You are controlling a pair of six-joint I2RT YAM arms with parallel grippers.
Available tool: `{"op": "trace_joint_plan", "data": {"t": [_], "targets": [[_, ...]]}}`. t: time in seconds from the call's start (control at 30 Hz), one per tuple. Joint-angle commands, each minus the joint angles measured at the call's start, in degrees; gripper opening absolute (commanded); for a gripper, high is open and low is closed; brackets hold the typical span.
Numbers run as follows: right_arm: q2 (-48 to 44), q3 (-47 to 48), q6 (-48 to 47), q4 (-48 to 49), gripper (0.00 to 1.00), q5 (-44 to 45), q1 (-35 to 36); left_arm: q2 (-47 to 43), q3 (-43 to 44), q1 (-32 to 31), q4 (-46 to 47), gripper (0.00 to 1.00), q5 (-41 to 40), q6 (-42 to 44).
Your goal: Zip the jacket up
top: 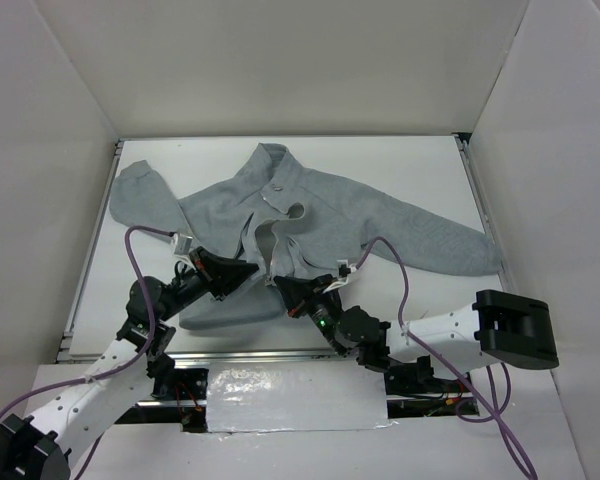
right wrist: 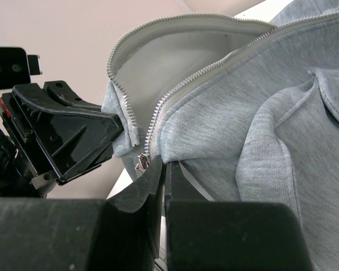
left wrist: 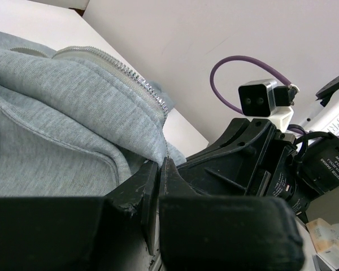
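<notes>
The light-grey fleece jacket (top: 330, 215) lies front up on the white table, collar at the far side, sleeves spread left and right, zipper open. My left gripper (top: 252, 270) is shut on the left bottom hem beside the zipper; in the left wrist view the jaws (left wrist: 159, 164) pinch the jacket (left wrist: 56, 113) just below the zipper teeth (left wrist: 141, 84). My right gripper (top: 280, 284) is shut on the right bottom hem; in the right wrist view (right wrist: 164, 165) it holds the jacket (right wrist: 260, 113) next to the metal zipper slider (right wrist: 141, 162). The two grippers almost touch.
White walls enclose the table (top: 420, 160) on three sides. Metal rails run along its left and right edges. A strip of silver tape (top: 290, 400) covers the near edge between the arm bases. Purple cables (top: 400, 270) loop above both wrists.
</notes>
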Motion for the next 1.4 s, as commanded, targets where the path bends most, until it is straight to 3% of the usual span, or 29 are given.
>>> {"op": "trace_joint_plan", "data": {"t": [0.0,1.1,1.37], "targets": [[0.1,2.3,-0.2,4.9,0.0,1.1,0.5,-1.0,0.4,-0.5,6.7,0.0,1.6,-0.1],[-1.1,4.6,0.8,1.2,0.0,-1.4,-1.5,0.6,-1.4,-0.6,10.4,0.0,4.0,-1.1],[-3.4,5.5,0.8,-2.3,0.0,-2.6,-1.5,0.0,-0.5,-0.7,4.6,0.0,6.1,4.0]]}}
